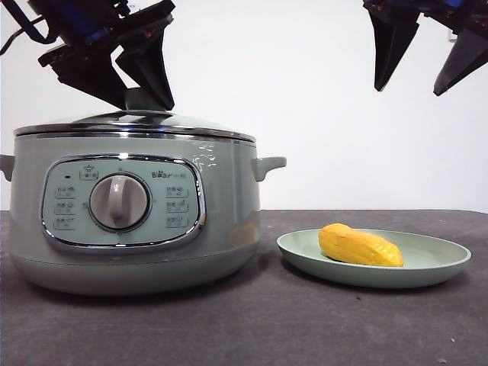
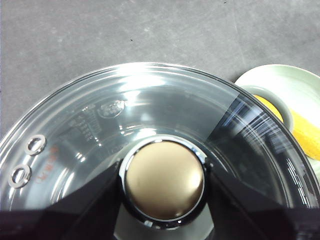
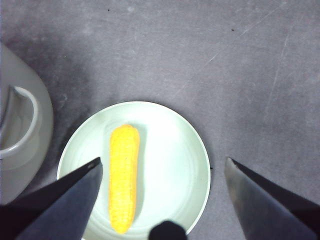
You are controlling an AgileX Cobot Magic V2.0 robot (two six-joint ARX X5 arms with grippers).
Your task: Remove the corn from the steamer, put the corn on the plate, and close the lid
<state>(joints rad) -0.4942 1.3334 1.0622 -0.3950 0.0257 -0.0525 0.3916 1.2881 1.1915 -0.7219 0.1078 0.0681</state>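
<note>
The sage-green steamer [image 1: 221,229] stands at the left with the glass lid [image 1: 175,123] resting on its rim. My left gripper [image 1: 145,103] hangs over the lid, its jaws pressed to both sides of the knob [image 2: 165,180]. The corn [image 1: 360,245] lies on its side on the pale green plate [image 1: 442,263], to the right of the steamer. My right gripper [image 1: 408,91] hovers high above the plate, open and holding nothing. In the right wrist view the corn [image 3: 123,177] lies left of the plate's [image 3: 175,150] centre, between the spread jaws.
The steamer's side handle [image 1: 268,164] juts out toward the plate, with a small gap between pot and plate. Dark grey tabletop [image 1: 267,328] runs in front of and to the right of both.
</note>
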